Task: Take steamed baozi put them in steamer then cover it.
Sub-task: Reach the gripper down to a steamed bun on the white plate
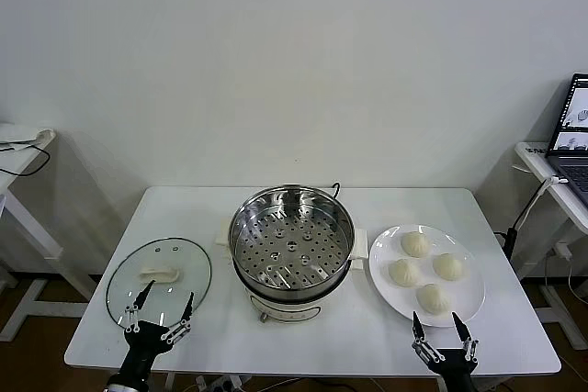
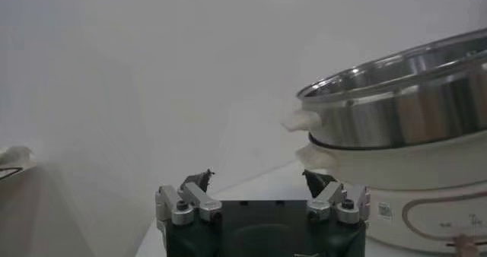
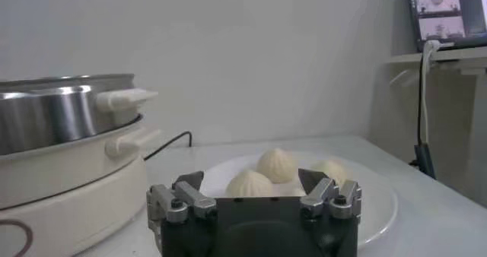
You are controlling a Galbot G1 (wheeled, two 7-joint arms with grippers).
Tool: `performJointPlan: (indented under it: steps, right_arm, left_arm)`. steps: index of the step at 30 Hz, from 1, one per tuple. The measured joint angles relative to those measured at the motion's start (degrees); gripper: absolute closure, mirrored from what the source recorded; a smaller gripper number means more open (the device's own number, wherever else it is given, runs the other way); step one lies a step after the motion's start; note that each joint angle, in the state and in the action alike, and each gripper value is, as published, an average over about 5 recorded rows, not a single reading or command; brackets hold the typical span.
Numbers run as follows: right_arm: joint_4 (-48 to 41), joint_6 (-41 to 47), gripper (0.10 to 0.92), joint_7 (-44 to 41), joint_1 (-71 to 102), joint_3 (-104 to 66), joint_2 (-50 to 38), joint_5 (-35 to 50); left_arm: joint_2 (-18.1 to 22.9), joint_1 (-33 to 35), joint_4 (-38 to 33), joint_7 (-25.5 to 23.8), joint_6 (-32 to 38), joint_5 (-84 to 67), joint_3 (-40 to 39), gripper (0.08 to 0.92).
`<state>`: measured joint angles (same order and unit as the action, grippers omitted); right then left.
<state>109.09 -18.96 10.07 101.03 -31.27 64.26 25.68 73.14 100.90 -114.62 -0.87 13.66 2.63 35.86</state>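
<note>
Four cream-white baozi (image 1: 425, 270) lie on a white plate (image 1: 470, 301) at the table's right. The steel steamer (image 1: 291, 243) stands open in the middle, its perforated tray bare. The glass cover (image 1: 159, 280) with its cream handle lies flat at the left. My left gripper (image 1: 163, 308) is open and empty over the cover's near edge. My right gripper (image 1: 442, 330) is open and empty just in front of the plate. In the right wrist view the gripper (image 3: 251, 181) faces the baozi (image 3: 277, 164), with the steamer (image 3: 65, 114) beside it. In the left wrist view the gripper (image 2: 259, 179) is beside the steamer (image 2: 403, 106).
A black cord (image 1: 336, 188) leaves the steamer's back. A side desk with a laptop (image 1: 574, 140) stands at the far right and another white desk (image 1: 18, 155) at the far left. A white wall is behind the table.
</note>
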Motion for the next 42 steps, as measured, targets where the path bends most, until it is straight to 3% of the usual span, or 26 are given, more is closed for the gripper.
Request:
performJointPlan:
  steps: [9, 15, 20, 25, 30, 42]
  right_arm:
    - [-1.2, 9.1, 0.203, 4.1, -11.0, 0.2, -5.2, 4.0]
    - [-8.4, 14.2, 0.203, 4.7, -25.4, 5.0, -11.7, 9.5]
    - [-17.2, 17.3, 0.203, 0.3, -38.3, 12.0, -17.5, 13.1]
    - [-26.6, 19.8, 0.203, -10.7, -51.5, 21.6, -23.0, 13.8]
    - [-35.5, 20.7, 0.203, -26.8, -65.6, 33.4, -26.5, 10.4]
    - [-50.6, 18.8, 0.203, -65.5, -92.4, 56.5, -26.4, -10.8]
  left_arm:
    - [0.3, -0.3, -0.4, 0.3, 0.8, 0.5, -0.2, 0.177]
    - [0.8, -0.4, -0.8, 0.4, 1.0, 0.9, -0.6, 0.177]
    - [1.0, -0.4, -1.2, 0.6, 1.0, 1.0, -0.5, 0.177]
    - [1.1, -0.5, -1.6, 0.7, 0.9, 1.0, -0.3, 0.177]
    - [1.4, -0.5, -1.7, 0.8, 0.8, 1.0, -0.1, 0.177]
    - [2.2, -0.2, -1.7, 1.3, 0.7, 1.0, 0.6, 0.177]
